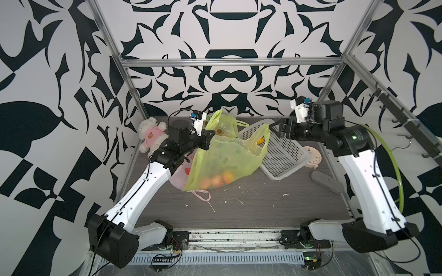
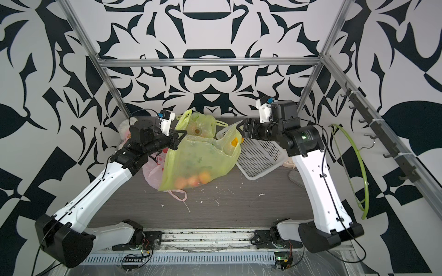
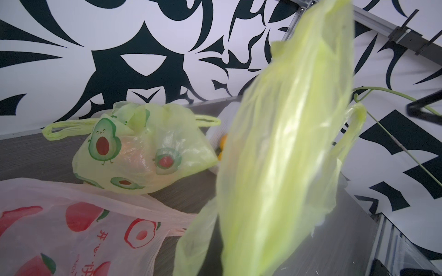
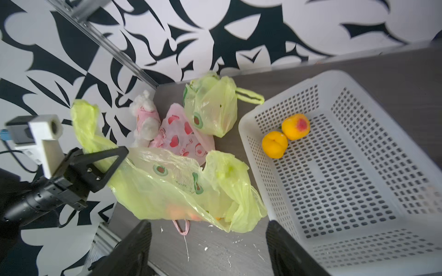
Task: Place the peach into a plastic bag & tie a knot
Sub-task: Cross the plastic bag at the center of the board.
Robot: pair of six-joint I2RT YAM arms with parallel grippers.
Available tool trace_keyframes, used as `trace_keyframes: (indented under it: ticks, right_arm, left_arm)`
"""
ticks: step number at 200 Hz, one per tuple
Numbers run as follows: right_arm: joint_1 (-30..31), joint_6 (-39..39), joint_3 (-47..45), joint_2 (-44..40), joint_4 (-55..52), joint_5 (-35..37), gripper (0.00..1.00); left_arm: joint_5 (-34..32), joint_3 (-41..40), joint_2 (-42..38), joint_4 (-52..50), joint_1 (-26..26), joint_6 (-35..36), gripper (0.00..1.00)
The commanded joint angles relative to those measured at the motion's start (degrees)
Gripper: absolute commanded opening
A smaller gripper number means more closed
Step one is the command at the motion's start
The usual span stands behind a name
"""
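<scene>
woodgrain tabletop: your left claw pinches the translucent green bag beside the perforated white basket; right claw gapes above it.

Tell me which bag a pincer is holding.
The large green bag: the left pincer is shut on it and holds it up. The small green bag and the pink bag lie untouched.
</scene>
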Motion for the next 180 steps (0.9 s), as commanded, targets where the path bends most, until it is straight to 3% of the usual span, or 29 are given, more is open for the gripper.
trace_keyframes:
  ticks: [1,47,65,88,115,131,153,180]
  right_arm:
    - [0.14,-0.28,-1.15,-0.06,3.20,-3.12,0.77]
    - [0.14,0.50,-2.51,2.41,5.36,-3.17,0.76]
    - [0.14,1.10,-2.73,3.17,6.76,-4.41,0.71]
    - [0.14,1.51,-2.62,4.20,7.38,-5.09,0.57]
    - [0.14,1.42,-2.86,4.70,7.61,-5.30,0.53]
    - [0.14,1.19,-3.07,4.86,7.99,-5.15,0.36]
    - [0.14,0.50,-2.42,4.75,8.11,-4.89,0.01]
    - [0.14,-2.28,-1.58,2.31,8.98,-5.07,0.00]
  left_arm:
    - [1.46,1.68,0.14,-1.21,0.27,-0.27,0.00]
    - [2.06,1.83,0.23,-1.12,0.29,-0.41,0.00]
    - [2.26,1.82,0.32,-1.29,0.33,-0.48,0.00]
    - [2.51,1.74,0.23,-1.34,0.33,-0.62,0.00]
    - [2.54,1.92,0.25,-1.65,0.32,-0.52,0.00]
    - [2.55,2.10,0.23,-1.73,0.29,-0.48,0.00]
    - [2.72,2.60,0.07,-2.69,0.31,-0.71,0.00]
    - [2.80,4.00,-1.33,-7.77,0.34,-0.57,0.00]
